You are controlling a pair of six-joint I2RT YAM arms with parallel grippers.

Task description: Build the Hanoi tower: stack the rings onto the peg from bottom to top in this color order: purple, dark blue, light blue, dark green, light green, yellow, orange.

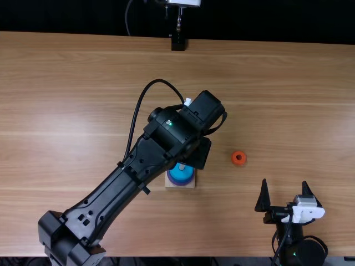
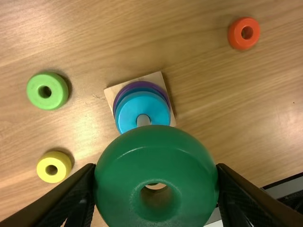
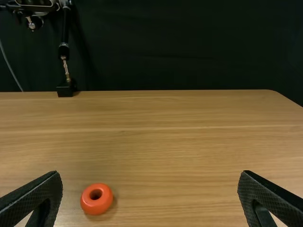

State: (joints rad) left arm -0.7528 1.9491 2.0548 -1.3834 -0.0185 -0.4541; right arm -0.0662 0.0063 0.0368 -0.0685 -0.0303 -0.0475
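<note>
Okay, my left gripper (image 1: pixel 199 154) is pinching the thick dark green ring (image 2: pixel 156 165), which is hovering near the pale round peg (image 2: pixel 143 120). Light blue (image 2: pixel 130 115), dark blue (image 2: pixel 137 89) and purple rings (image 2: pixel 137 83) are sitting on the square wooden base (image 2: pixel 111 92). The small orange ring (image 1: pixel 238 154) is lying apart from them. My right gripper (image 1: pixel 284 182) is spreading its fingers wide.

One black, blocky-segmented left arm (image 1: pixel 99 199), with looped black cable (image 1: pixel 133 119), tiny green light (image 1: pixel 169 122), small white tab (image 1: pixel 188 102). One black right arm (image 1: pixel 302 252), with irregular white block (image 1: pixel 304 211), thin black cables (image 1: pixel 318 240), pointed, textured black fingers (image 3: pixel 40 196).
</note>
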